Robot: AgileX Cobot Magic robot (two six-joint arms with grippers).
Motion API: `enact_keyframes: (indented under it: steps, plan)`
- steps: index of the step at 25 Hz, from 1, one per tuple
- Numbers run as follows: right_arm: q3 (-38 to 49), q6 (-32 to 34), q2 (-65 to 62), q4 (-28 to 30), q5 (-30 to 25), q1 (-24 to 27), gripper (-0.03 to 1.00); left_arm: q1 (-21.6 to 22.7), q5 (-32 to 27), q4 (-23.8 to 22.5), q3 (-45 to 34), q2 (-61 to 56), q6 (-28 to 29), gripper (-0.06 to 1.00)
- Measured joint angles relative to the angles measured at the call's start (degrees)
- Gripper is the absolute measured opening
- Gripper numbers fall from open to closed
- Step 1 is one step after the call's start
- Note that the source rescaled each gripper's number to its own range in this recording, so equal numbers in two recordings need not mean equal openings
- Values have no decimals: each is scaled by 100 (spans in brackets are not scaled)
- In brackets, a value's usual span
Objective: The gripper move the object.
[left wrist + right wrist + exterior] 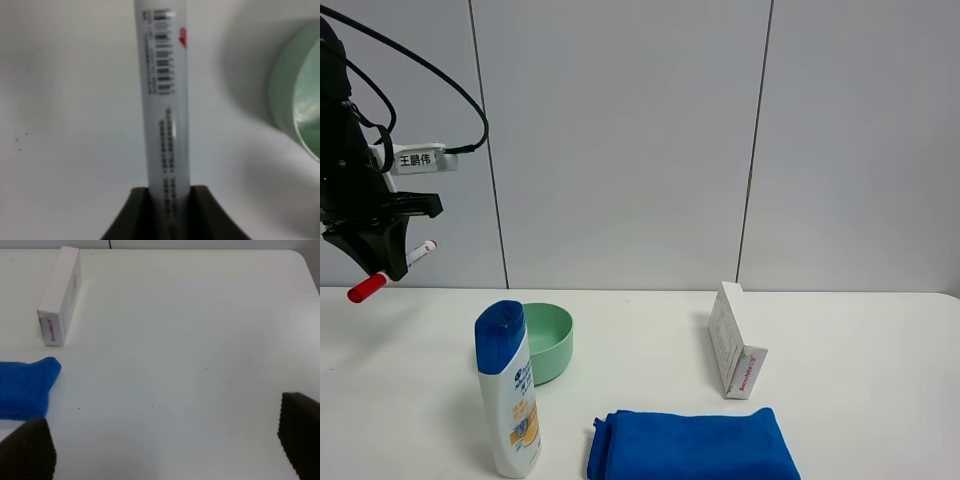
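Gripping state, left claw point(386, 262): closed on the marker pen point(367, 289); the barrel is clamped between the two black fingers point(141, 212).
Gripping state, right claw point(165, 445): open; its two dark pads point(27, 452) are set wide apart over bare table point(200, 340), with nothing between them. It is not seen in the exterior high view.
Marker pen, location: held in the air at the far left of the exterior high view, behind and to the left of the shampoo bottle point(510, 400) and the green bowl point(548, 340).
Marker pen, attitude: tilted, with the red cap at the lower end and pointing outward to the left; the white end is raised on the other side of the claw.
Marker pen, left wrist view: the white barrel point(167, 100) is seen projecting straight out from the fingers, with a barcode and a small red mark on it; the bowl's rim point(300, 90) is seen off to one side.
Left arm: black, with cables and a white label tag point(418, 159).
White carton point(733, 340): stood on the table toward the right, well apart from the pen.
Blue cloth point(692, 445): folded at the front edge, right of the bottle and in front of the carton.
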State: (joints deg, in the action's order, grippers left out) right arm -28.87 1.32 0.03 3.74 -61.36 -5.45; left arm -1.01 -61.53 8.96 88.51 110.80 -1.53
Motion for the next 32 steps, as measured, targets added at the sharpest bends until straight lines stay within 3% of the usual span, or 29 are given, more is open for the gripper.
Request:
enact_keyframes:
  steps: [9,32]
  plan:
    - [0,0,0,0,0,0,100,-402,205,11,-21,550,-17,0]
    - [0,0,0,0,0,0,100,-409,402,53,-21,682,242,0]
